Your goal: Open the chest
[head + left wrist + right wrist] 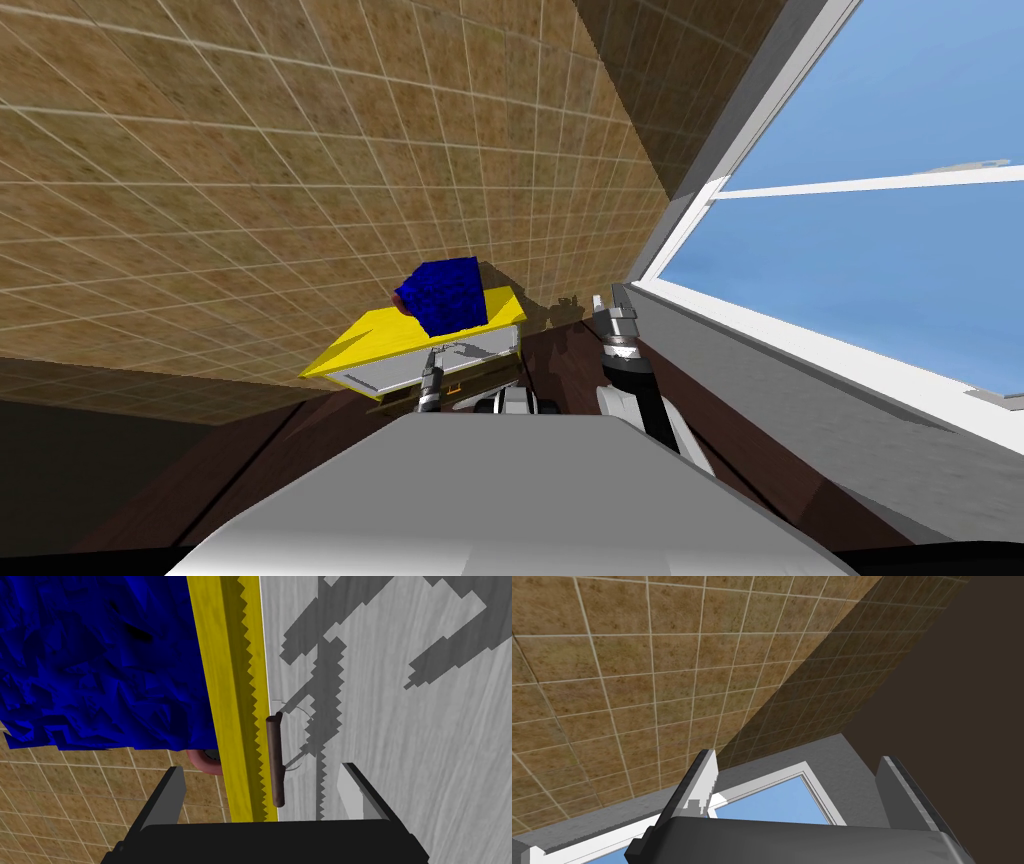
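The chest has a yellow lid (pixel 390 335) and a light grey front (pixel 395 372). In the left wrist view a thin dark brown handle (pixel 275 761) lies on the grey front (pixel 410 736), right beside the yellow lid's edge (pixel 225 676). My left gripper (pixel 261 768) is open, its fingers standing either side of the handle and not touching it. In the head view that gripper (pixel 437 352) is at the chest's front. My right gripper (pixel 608 298) is raised beside the chest, also open (pixel 797 756) and holding nothing.
A rough blue block (pixel 448 295) sits on the lid, with a reddish ring-shaped thing (pixel 202 763) partly hidden behind it. A tan tiled wall (pixel 250 150) stands behind the chest. A window (pixel 880 270) lies to the right, above a dark brown floor (pixel 570 365).
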Available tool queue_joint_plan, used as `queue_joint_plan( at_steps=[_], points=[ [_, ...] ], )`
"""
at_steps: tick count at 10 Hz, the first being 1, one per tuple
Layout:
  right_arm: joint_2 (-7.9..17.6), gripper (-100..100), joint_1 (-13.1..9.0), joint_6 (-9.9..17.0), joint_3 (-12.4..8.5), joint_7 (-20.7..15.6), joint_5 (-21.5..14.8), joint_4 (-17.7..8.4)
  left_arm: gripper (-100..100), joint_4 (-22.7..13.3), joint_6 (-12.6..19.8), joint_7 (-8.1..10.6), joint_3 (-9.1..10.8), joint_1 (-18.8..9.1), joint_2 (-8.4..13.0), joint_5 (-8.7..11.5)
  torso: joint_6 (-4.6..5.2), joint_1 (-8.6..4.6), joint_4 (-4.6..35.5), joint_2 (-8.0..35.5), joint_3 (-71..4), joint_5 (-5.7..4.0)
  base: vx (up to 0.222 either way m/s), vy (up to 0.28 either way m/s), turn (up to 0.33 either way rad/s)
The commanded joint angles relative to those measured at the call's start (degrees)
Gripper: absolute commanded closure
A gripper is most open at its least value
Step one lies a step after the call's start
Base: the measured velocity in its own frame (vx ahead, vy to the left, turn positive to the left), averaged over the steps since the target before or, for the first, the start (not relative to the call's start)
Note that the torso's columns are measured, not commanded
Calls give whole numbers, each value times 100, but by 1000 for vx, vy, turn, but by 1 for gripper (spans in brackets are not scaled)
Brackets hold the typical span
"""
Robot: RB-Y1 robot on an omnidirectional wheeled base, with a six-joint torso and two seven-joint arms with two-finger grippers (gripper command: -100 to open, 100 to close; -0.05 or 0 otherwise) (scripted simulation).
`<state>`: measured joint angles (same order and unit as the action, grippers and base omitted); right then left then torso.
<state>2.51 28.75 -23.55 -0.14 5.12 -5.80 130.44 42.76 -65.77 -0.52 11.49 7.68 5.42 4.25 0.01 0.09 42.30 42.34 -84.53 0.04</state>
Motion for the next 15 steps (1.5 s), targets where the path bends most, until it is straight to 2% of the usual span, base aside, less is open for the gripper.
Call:
queue_joint_plan(
  at_steps=[1,4,5,6,8,10,11,12,13,14,15],
  points=[
    [1,0,0,0,-1,0,0,0,-100,66,218,14,16,-129,62,15,-3,20,1,7,4,3,1,-28,19],
    [1,0,0,0,-1,0,0,0,-100,156,505,38,45,-316,178,37,-2,-6,-1,-2,-2,-3,-6,-22,16],
    [1,0,0,0,-1,0,0,0,-100,95,411,42,42,-286,165,34,-1,-12,-2,-6,-4,-5,-3,-10,1],
    [1,0,0,0,-1,0,0,0,100,66,218,14,16,-129,62,15,-2,-9,-2,-7,-4,-4,7,17,-32],
    [2,0,0,0,-2,0,0,0,100,66,218,14,16,-129,62,15,-1,-15,16,6,-1,-19,4,23,-3],
    [1,0,-1,0,-1,0,0,0,100,5,27,-3,-3,-5,-16,0,-1,-19,3,3,2,-9,0,12,-14],
    [1,0,-1,0,-1,0,0,0,100,115,137,12,-2,9,6,2,-1,-13,0,-1,-1,-5,0,0,0],
    [1,0,0,0,-1,0,0,0,-100,136,284,60,29,-54,87,49,-1,-10,-1,-6,-4,-4,-4,30,54],
    [2,0,0,0,-2,0,0,0,-100,216,237,35,9,19,43,24,-2,1,-2,-7,-5,-2,-3,19,11],
    [1,0,0,0,-1,0,0,0,-100,47,244,32,251,0,167,229,-1,-7,-2,-7,-5,-2,-64,8,-376],
    [1,0,-3,0,0,0,0,0,-100,47,244,32,251,0,167,229,5,-14,3,12,6,-5,-76,9,-344]
  ],
)
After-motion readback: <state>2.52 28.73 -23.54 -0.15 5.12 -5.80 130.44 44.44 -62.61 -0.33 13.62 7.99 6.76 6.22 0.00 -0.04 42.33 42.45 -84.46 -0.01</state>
